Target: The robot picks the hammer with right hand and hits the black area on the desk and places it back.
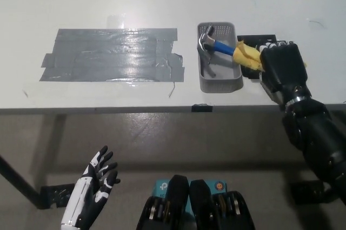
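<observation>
The black right hand point(281, 67) is clamped on the yellow grip of the hammer point(227, 49), just right of the grey basket point(219, 83) on the white surface point(108, 2). The hammer's blue shaft slants across the basket's right rim, its metal head raised over the inside. Left of the basket lies the grey taped area point(111, 54); the white left hand point(92, 192) rests well below the surface edge, fingers apart.

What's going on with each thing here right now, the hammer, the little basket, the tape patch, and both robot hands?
hammer: tilted, head over the basket, yellow grip in the right hand.
basket: upright on the desk, hammer head above it.
tape patch: flat on the desk, untouched.
right hand: closed on the hammer's handle.
left hand: open, resting below the desk edge.
</observation>
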You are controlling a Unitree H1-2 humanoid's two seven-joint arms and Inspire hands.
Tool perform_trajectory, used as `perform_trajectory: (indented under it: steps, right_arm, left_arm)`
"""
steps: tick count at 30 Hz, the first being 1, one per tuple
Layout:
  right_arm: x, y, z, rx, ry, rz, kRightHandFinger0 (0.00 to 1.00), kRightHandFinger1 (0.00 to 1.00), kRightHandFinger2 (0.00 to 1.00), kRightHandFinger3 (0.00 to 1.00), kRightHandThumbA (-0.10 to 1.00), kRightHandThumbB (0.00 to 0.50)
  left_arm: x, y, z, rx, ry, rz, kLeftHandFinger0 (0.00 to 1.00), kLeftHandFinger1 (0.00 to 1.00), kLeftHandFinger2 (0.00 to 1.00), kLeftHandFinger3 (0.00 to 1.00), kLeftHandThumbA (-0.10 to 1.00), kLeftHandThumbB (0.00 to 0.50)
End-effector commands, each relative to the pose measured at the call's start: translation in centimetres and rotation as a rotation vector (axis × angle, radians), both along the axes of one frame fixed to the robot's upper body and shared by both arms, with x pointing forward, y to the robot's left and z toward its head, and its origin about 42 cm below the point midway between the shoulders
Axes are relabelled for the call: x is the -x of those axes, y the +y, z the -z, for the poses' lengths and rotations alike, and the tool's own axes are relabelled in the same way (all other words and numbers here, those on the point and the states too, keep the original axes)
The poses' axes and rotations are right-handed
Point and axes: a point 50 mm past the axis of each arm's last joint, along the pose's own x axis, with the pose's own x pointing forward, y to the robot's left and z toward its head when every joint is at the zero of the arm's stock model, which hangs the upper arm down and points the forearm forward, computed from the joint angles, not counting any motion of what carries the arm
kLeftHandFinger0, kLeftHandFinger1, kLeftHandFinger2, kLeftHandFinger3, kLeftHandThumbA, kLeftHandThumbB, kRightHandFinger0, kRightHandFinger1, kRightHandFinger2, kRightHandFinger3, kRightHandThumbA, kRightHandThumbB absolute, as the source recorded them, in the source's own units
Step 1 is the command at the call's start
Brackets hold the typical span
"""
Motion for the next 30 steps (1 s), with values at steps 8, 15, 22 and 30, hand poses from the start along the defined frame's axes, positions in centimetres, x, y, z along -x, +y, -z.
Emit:
perform_trajectory:
  steps: [8, 15, 22, 30]
  right_arm:
    - [-0.7, -1.1, -12.4, -0.988, 0.090, -0.149, 0.00, 0.36, 0.72, 0.81, -0.10, 0.109]
    - [-1.7, -3.8, -14.4, -1.289, 0.245, -0.217, 0.02, 0.46, 0.84, 0.88, -0.10, 0.120]
    - [-2.0, -5.2, -16.1, -1.317, 0.317, -0.207, 0.02, 0.48, 0.87, 0.93, -0.10, 0.089]
    - [-1.6, -6.8, -16.7, -1.321, 0.391, -0.192, 0.00, 0.43, 0.83, 0.87, -0.10, 0.096]
  left_arm:
    - [-0.8, 0.1, -1.7, -0.025, -0.095, 0.026, 0.63, 0.81, 0.97, 0.96, 0.83, 0.000]
    - [-1.2, 0.3, -1.8, -0.026, -0.096, 0.018, 0.60, 0.76, 0.94, 0.92, 0.84, 0.001]
    - [-1.2, 0.6, -1.8, -0.035, -0.094, 0.016, 0.57, 0.74, 0.92, 0.88, 0.84, 0.000]
    - [-1.1, 0.4, -1.5, -0.025, -0.086, 0.019, 0.56, 0.72, 0.90, 0.86, 0.83, 0.003]
